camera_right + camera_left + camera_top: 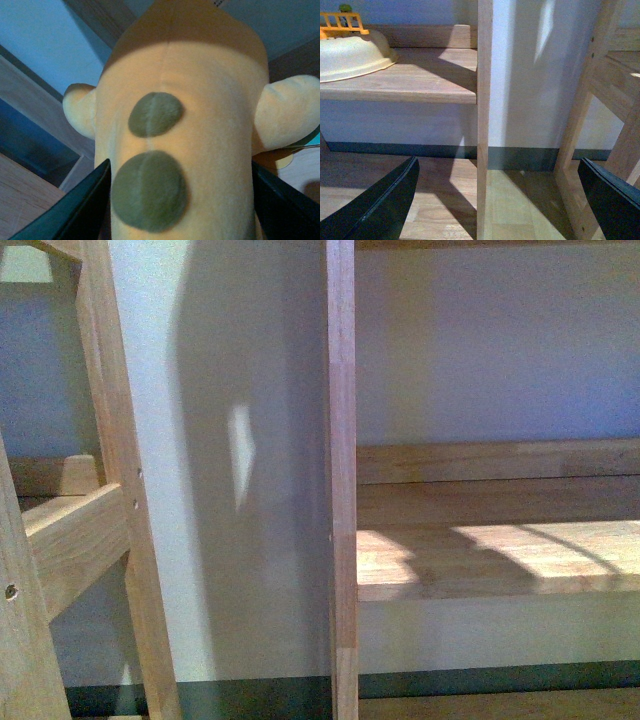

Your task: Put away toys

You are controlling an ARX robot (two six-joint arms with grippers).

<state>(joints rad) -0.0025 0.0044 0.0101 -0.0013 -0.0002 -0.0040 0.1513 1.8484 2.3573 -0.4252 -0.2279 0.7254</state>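
Observation:
A soft yellow-orange plush toy (210,100) with two olive-green round patches fills the right wrist view. My right gripper (180,205) is shut on its body, one dark finger pressed against each side. Stubby limbs stick out to both sides of the toy. In the left wrist view my left gripper (500,200) stands open, its dark fingers wide apart with nothing between them, in front of a wooden post (484,120). Neither gripper nor the toy appears in the front view.
A wooden shelf unit stands close ahead: an upright post (342,480), a shelf board (500,550) to its right, and slanted framing (80,540) at left. On a shelf (410,80) sits a cream bowl-shaped item (350,55) with a yellow toy fence. Wooden floor lies below.

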